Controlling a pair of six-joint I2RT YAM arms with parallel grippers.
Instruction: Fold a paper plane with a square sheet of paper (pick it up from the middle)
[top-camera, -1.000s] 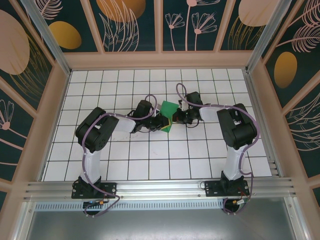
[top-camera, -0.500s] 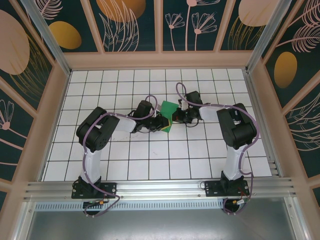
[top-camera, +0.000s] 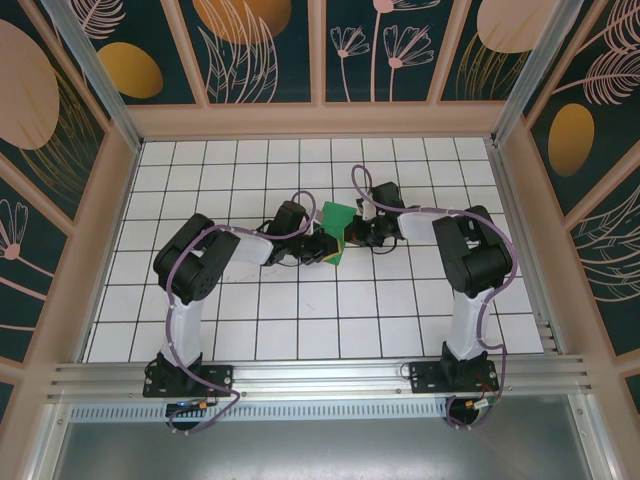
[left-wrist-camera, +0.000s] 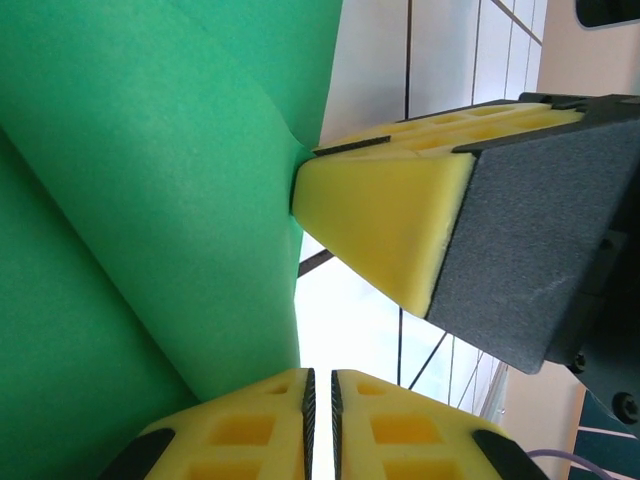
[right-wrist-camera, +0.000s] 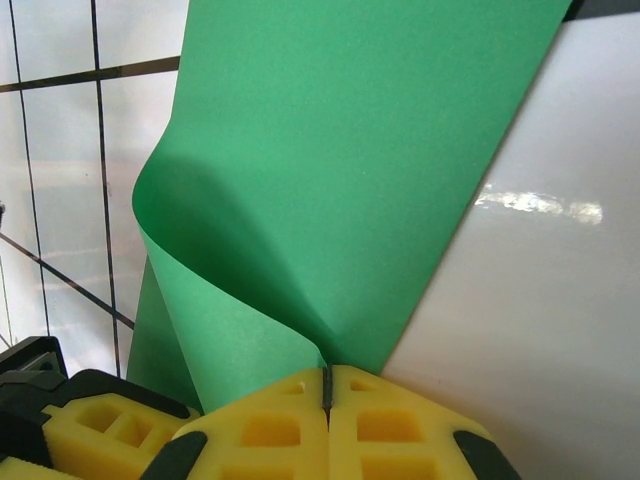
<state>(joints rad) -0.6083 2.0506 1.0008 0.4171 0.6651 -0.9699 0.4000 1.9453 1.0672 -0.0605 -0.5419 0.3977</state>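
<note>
- The square sheet of paper is over the middle of the white gridded table, slightly toward the table's far side, between the two grippers.
- In the top view the sheet shows as a darker green panel with a lighter strip running down toward the table's near edge, so it is bent rather than flat.
- The right wrist view shows the sheet curling over in a soft, rounded loop with no sharp crease, the table's grid lines showing past it on the left.
- The right gripper is clenched: its yellow pads meet in a thin line and the green sheet runs straight into that line, so it is pinching the paper.
- In the top view the right gripper comes in from the table's right half, at the end of the right arm.
- The left gripper has its pads pressed almost together, a narrow open gap between them, and the sheet is to the side of that gap; it is not gripping the paper.
- In the top view the left gripper reaches in from the table's left half, at the end of the left arm.
- In the left wrist view one yellow finger of the right gripper touches the sheet at a small pucker.
- Whether the sheet's lowest tip touches the table cannot be told.
</note>
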